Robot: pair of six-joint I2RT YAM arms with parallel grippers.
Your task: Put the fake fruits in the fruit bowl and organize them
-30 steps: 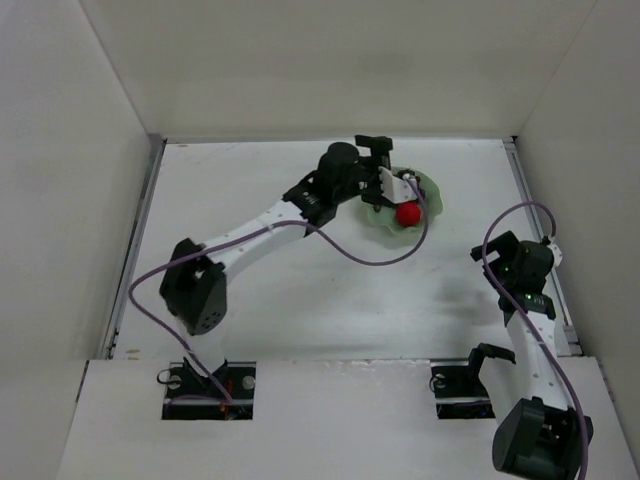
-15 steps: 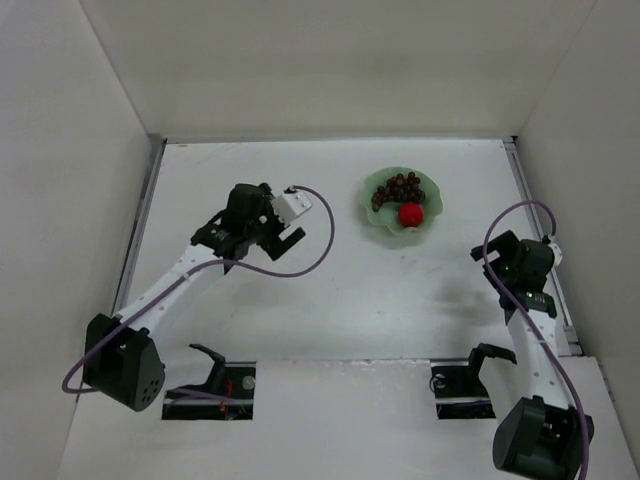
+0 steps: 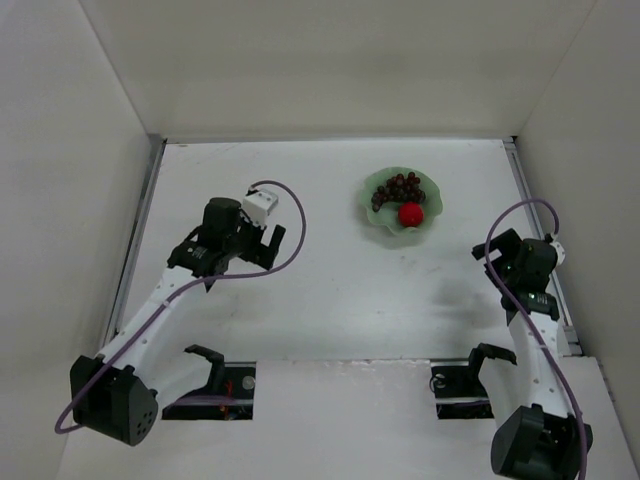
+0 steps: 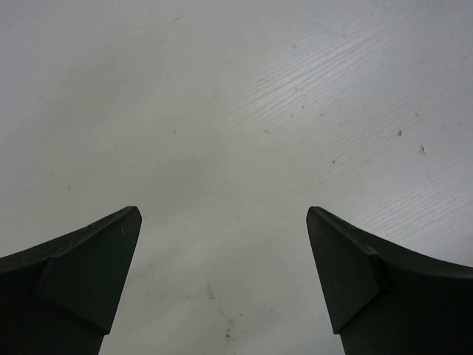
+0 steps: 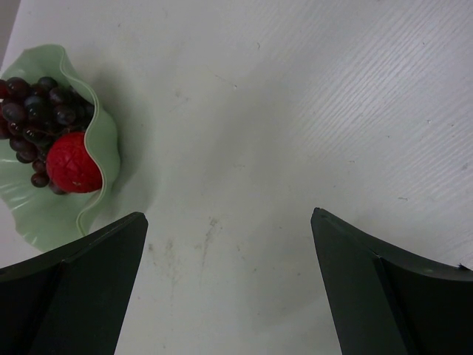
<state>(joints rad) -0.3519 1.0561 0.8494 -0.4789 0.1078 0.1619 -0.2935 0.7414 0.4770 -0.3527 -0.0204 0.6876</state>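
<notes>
On your left the table [image 3: 330, 290] ends at a white side wall [image 3: 70, 200], and the left arm works close to that edge. Between the left gripper [image 3: 270, 238] and the fruit bowl [image 3: 374, 213] you have a broad stretch of bare tabletop. A narrower open band separates the bowl from the right gripper [image 3: 515, 262], which sits near the right side wall [image 3: 590, 160].

The bowl stands toward the back, right of centre. It is pale mint green with a wavy, petal-like rim. Inside, the dark reddish-brown grapes [image 3: 397, 187] lie on the far side. The bright red round fruit [image 3: 409, 214] touches them on the near side.

Your left arm reaches from its near-left base forward and rightward. Its claw faces bare table, spread wide and holding nothing. Your right arm reaches forward from its near-right base, its wrist camera looking across at the bowl. Its fingers [image 5: 81, 296] are also wide apart and empty.
</notes>
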